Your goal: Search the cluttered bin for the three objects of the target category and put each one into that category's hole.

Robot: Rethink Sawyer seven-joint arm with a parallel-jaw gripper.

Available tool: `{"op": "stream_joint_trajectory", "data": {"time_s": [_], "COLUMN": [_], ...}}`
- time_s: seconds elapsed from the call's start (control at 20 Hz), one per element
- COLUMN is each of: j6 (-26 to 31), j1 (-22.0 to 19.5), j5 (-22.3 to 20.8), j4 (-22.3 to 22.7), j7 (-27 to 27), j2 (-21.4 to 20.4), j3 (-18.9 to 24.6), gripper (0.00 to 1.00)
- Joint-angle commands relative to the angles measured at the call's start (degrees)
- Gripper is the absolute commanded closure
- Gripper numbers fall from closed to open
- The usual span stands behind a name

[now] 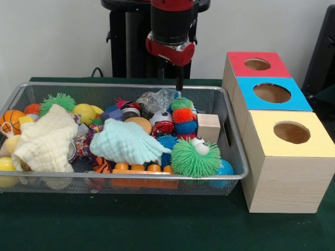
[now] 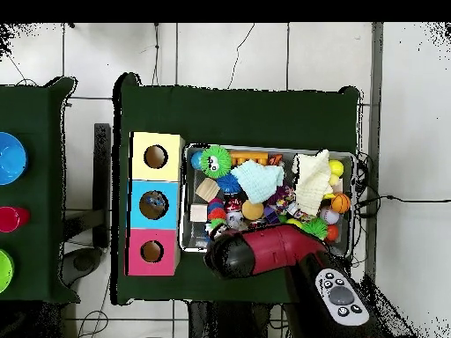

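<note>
The gripper (image 1: 170, 78) hangs over the far side of the bin (image 1: 131, 177), fingers apparently apart and empty, though hard to judge; the hole (image 1: 272, 93) sits in the blue-topped box beside the bin

1. The desk (image 1: 157, 230) has a dark green top.
2. The bin (image 1: 131, 178), a wire mesh basket, rests on it.
3. Just beside the bin stands a row of three wooden boxes (image 1: 285, 178), topped red, blue and yellow.
</note>
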Motion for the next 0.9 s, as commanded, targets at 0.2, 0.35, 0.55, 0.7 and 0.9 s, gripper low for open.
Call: {"op": "stream_joint_trajectory", "data": {"time_s": [0.2, 0.35, 0.55, 0.7, 0.9], "j6": [-3.28, -3.75, -3.46, -2.98, -2.51], "j1": [2.42, 2.28, 1.66, 1.21, 0.94], "j5": [-9.68, -11.54, -12.71, -12.96, -13.24], "j4": [-7.58, -8.28, -8.63, -8.51, -8.22], "j7": [-4.21, -4.10, -4.36, -4.52, -4.68], "j2": [6.12, 6.46, 6.44, 5.95, 5.26], "j3": [-2.64, -3.02, -2.63, -2.24, -2.23], "gripper": [0.00, 0.00, 0.00, 0.00, 0.00]}}
